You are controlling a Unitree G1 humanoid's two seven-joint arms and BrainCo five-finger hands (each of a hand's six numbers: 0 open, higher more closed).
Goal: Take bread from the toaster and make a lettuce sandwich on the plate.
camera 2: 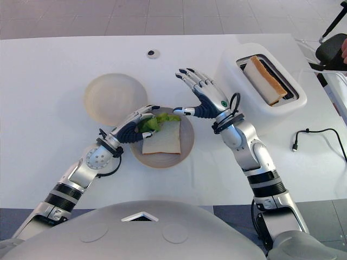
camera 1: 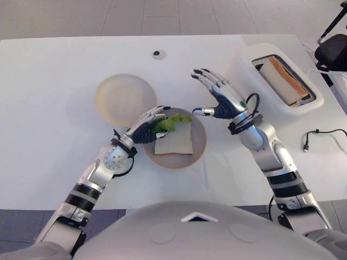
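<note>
A slice of bread (camera 1: pixel 174 141) lies on the tan plate (camera 1: pixel 198 142) in the middle of the table. My left hand (camera 1: pixel 146 125) is at the plate's left rim, open just over a green lettuce leaf (camera 1: pixel 172 121) that rests over the slice's top-left corner. My right hand (camera 1: pixel 219 95) hovers open just beyond the plate's right side, fingers spread and holding nothing. The white toaster (camera 1: pixel 310 101) stands at the right with one slice of bread (camera 1: pixel 284 80) still sticking out of its slot.
A second, bare tan plate (camera 1: pixel 125 99) sits left of centre behind my left hand. A small white round object (camera 1: pixel 158 53) with a dark spot lies near the table's far edge. A black cable (camera 1: pixel 321 135) trails on the table at the right.
</note>
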